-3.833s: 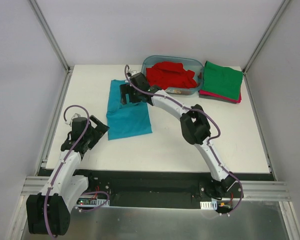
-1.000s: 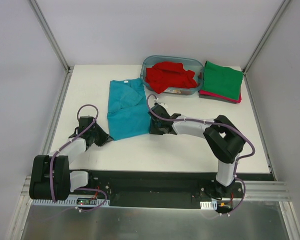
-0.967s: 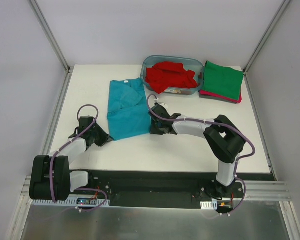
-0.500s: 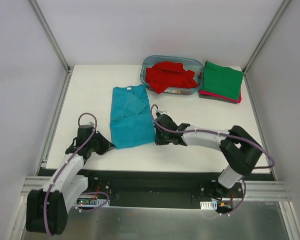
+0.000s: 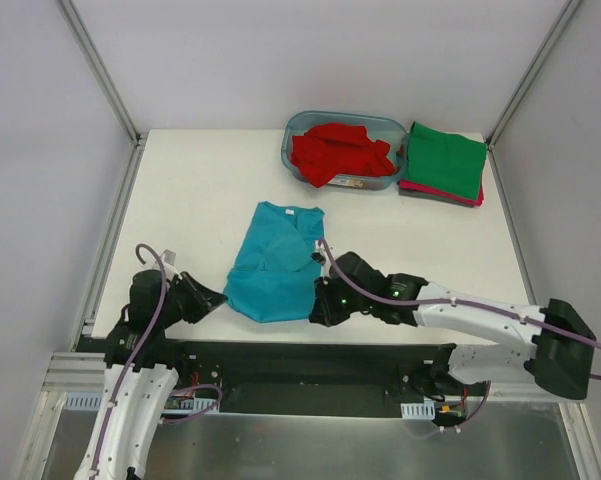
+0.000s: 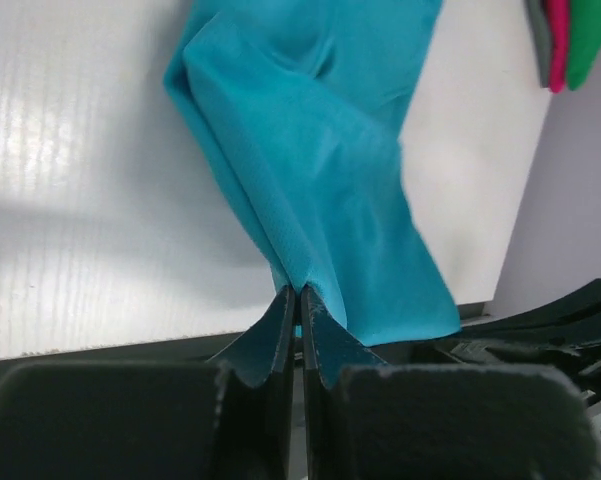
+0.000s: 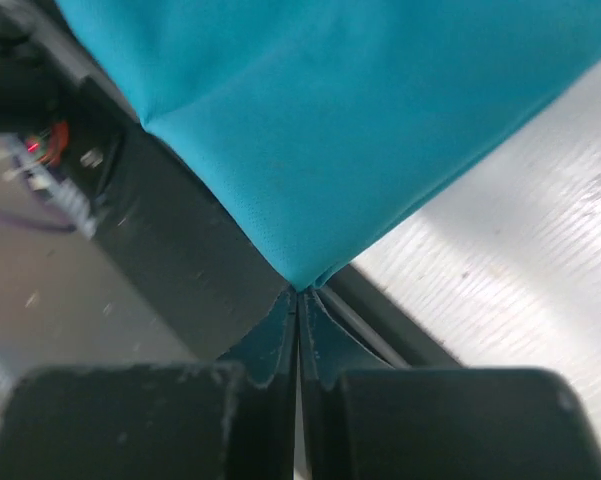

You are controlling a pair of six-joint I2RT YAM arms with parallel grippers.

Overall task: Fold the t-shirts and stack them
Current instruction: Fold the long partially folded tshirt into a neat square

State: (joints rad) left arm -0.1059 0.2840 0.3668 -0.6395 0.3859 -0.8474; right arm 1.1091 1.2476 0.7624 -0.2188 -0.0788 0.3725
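A teal-blue t-shirt (image 5: 275, 265) lies stretched toward the table's near edge, its hem lifted just short of that edge. My left gripper (image 5: 218, 297) is shut on the shirt's near left corner (image 6: 298, 290). My right gripper (image 5: 318, 308) is shut on the near right corner (image 7: 302, 287). A red t-shirt (image 5: 338, 152) sits crumpled in the tub. A folded green t-shirt (image 5: 444, 160) rests on a folded magenta one (image 5: 430, 192) at the back right.
The clear blue-tinted tub (image 5: 294, 130) stands at the back centre. Metal frame posts (image 5: 100, 70) rise at the back corners. The black base rail (image 5: 300, 355) runs below the table's near edge.
Both grippers have pulled the teal-blue shirt toward the near edge and slightly right. The right gripper closed on its corner within the last second.
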